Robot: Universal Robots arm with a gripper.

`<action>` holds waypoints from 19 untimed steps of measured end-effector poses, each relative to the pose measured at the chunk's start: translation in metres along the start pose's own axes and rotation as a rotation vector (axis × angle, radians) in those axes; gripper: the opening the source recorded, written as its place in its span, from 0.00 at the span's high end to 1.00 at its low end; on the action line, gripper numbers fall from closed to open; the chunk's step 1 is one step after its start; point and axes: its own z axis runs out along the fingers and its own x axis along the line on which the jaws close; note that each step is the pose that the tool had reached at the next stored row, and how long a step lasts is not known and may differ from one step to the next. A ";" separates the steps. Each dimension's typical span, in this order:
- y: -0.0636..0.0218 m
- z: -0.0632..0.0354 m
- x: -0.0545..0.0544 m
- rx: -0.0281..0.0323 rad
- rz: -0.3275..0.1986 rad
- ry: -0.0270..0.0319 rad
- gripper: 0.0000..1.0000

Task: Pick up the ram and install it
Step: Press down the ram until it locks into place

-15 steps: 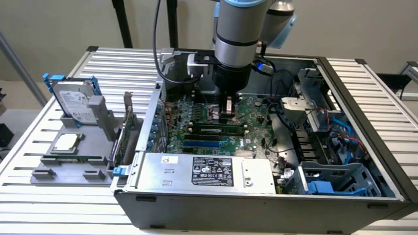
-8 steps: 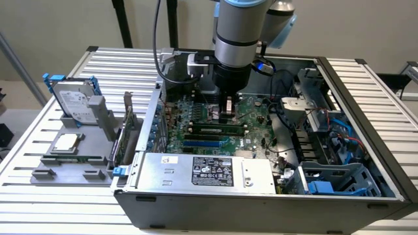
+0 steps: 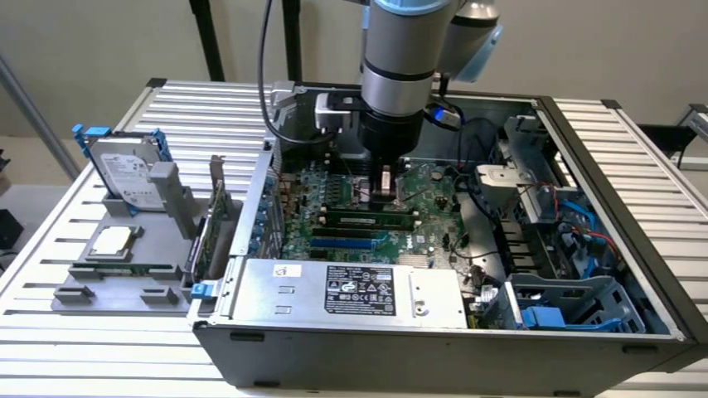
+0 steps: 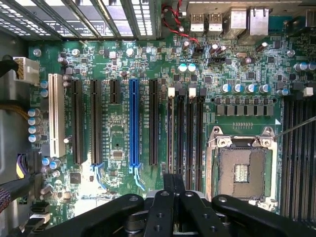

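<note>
One ram (image 3: 370,220) stands in a motherboard (image 3: 426,186) slot, just in front of the closed, empty tool (image 3: 383,189). Seating it well likely means pressing straight down, centred on its top edge, never tilted.

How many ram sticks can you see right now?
2. One ram stick sits in a slot on the motherboard; the other stick lies in the grey holder at the exterior view's left. More may be hidden behind the arm.
</note>
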 end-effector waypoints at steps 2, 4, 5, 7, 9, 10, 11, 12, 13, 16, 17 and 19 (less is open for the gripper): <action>0.0022 0.0027 0.000 0.0000 0.000 0.0001 0.89; 0.0033 0.0052 0.000 0.0000 0.000 0.0000 0.89; 0.0033 0.0061 0.000 0.0000 0.000 0.0001 0.89; 0.0033 0.0077 0.000 0.0001 0.000 0.0000 0.89; 0.0033 0.0095 0.000 0.0001 0.000 0.0000 0.89; 0.0033 0.0105 0.000 0.0001 0.000 0.0000 0.89; 0.0033 0.0117 0.000 0.0001 0.000 0.0000 0.89; 0.0033 0.0128 0.000 0.0000 0.000 0.0000 0.89; 0.0033 0.0143 0.000 0.0000 0.000 0.0001 0.89; 0.0033 0.0181 0.000 -0.0003 0.000 0.0005 0.89; 0.0033 0.0194 0.000 -0.0004 0.000 0.0010 0.89; 0.0034 0.0210 0.000 -0.0002 0.000 0.0007 0.89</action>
